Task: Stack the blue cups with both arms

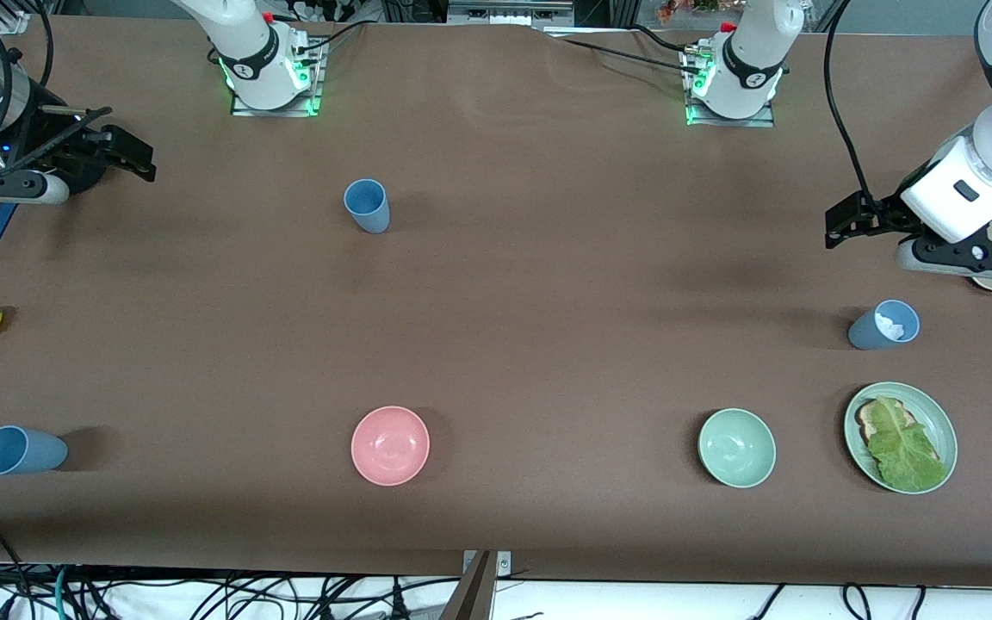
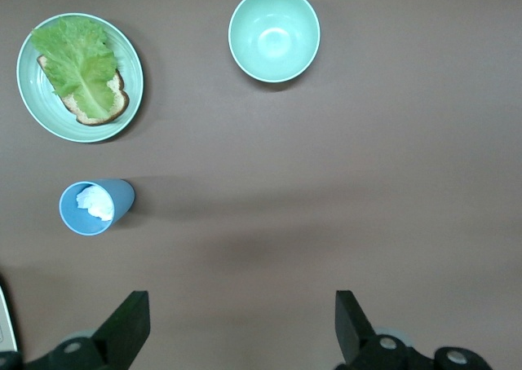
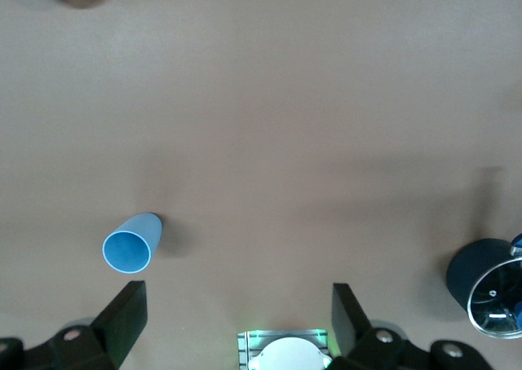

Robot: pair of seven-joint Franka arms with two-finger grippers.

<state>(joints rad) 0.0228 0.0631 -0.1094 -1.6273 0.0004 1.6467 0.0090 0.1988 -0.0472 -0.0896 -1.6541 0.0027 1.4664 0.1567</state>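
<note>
Nothing was stacked yet: three blue cups stood apart on the tabletop. One cup point(image 1: 367, 206) stood near the right arm's base, another cup point(image 1: 21, 450) near the corner at the right arm's end by the camera edge, and a third cup point(image 1: 883, 325), with something white inside, near the left arm's end just beside the plate point(image 1: 858, 413). The left gripper point(image 1: 840, 226) and right gripper point(image 1: 130, 155) hovered over their ends, jaws spread and empty. All picking and nesting remained

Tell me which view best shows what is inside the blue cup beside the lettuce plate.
The left wrist view: it looks down into the blue cup, showing something white inside. The front view shows that cup smaller and aslant. The right wrist view misses it.
</note>
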